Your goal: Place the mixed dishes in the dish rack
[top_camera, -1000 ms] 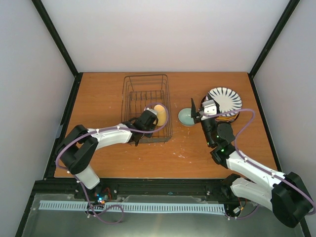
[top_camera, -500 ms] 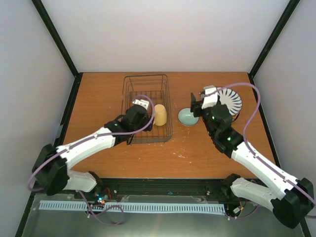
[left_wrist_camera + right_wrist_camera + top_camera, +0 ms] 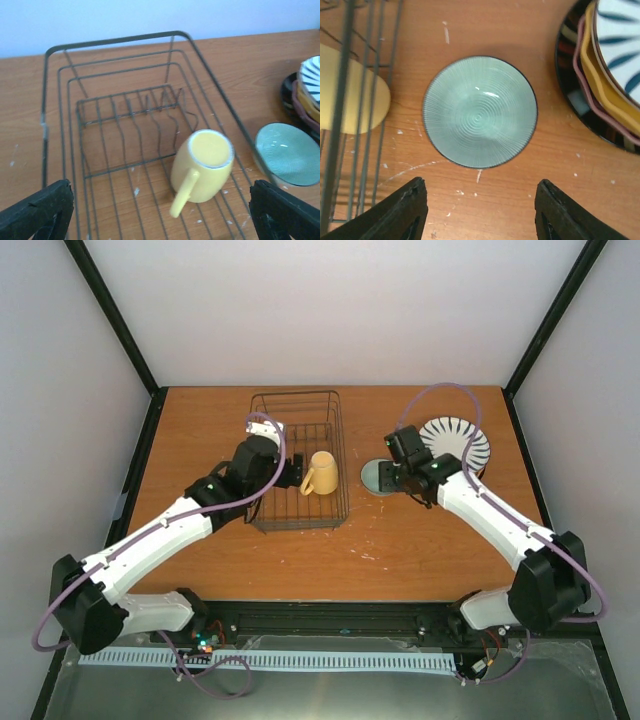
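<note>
My left gripper (image 3: 161, 210) is closest to me. Its two fingers are spread wide apart and hold nothing. Just past them is the yellow mug (image 3: 202, 167). It is inside the dish rack (image 3: 115, 41), close to the right side wall, with its mouth down and its handle pointing back at me. So I think the mug part is done. Behind the mug are the thin standing wires for plates, and no plate is in them yet. My right gripper (image 3: 481, 210) is only partly open, with nothing in it. It hangs right over the small bowl (image 3: 480, 111). The bowl is pale blue-green and sits open side up on the table (image 3: 520, 30), just beside the rack but outside it. I think the bowl is the job I am on now. Next I should come straight down and put one finger inside the bowl and one outside, then pinch its edge. The bowl is low and round, so grabbing it across the middle looks hard. Then I must lift it over the rack wall and set it down next to the mug without bumping it. A little farther off is the stack of plates (image 3: 600, 85), with the striped plate (image 3: 620, 45) on top. Those come later, and they need to stand between the wires.
</note>
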Tool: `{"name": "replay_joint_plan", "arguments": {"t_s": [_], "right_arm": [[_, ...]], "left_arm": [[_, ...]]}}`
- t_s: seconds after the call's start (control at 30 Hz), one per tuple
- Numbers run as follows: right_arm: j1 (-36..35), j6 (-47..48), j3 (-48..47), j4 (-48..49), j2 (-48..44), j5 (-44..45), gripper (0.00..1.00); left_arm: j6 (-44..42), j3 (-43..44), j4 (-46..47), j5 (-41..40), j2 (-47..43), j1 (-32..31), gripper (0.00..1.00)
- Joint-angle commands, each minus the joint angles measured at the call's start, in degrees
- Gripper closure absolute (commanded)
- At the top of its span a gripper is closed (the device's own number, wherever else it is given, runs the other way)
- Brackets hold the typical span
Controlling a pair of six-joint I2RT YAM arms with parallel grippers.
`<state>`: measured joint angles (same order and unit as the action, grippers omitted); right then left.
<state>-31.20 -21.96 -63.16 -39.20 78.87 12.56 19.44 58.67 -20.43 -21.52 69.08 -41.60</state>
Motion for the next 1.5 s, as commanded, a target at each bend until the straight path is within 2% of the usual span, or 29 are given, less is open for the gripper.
{"name": "replay_joint_plan", "arguments": {"t_s": [0.0,0.2,0.37,0.93,1.23,1.3,1.4,1.43,1.47], "right_arm": [[7.01,-4.48,-0.44,-4.74,2.16,-11.12,0.4],[13.77,-3.39,-0.38,-3.41,7.22,-17.97,0.4],[14.7,-4.15,-0.84,-1.63,10.52,-21.62,0.4],[15.83,-4.08,-5.73,0.66,20.2,-20.56,0.41],[15.99,-3.99,-6.21,1.89,24.38,-20.03,0.49],[15.98,-3.61,-5.94,2.35,24.9,-20.28,0.58],[15.96,-3.45,-5.38,3.39,25.04,-20.65,0.9],[15.99,-3.49,-5.2,3.71,24.95,-20.92,0.96],[15.93,-3.38,-5.08,3.93,24.89,-21.17,0.97]], "left_arm": [[3.93,0.17,-3.91,1.91,-1.3,4.78,0.04],[2.04,-2.18,-2.28,2.93,-3.13,7.21,0.04],[1.35,-1.99,-1.85,2.9,-1.93,7.51,0.04],[-1.69,-1.92,-0.25,1.88,0.27,8.82,0.05],[-2.12,-1.63,-0.25,1.64,0.7,9.41,0.04],[-2.18,-1.72,-0.23,1.71,0.79,9.51,0.04],[-2.05,-1.72,-0.25,2.07,0.88,9.52,0.08],[-2.04,-1.66,-0.23,2.21,0.9,9.52,0.1],[-2.02,-1.64,-0.27,2.43,0.96,9.52,0.13]]}}
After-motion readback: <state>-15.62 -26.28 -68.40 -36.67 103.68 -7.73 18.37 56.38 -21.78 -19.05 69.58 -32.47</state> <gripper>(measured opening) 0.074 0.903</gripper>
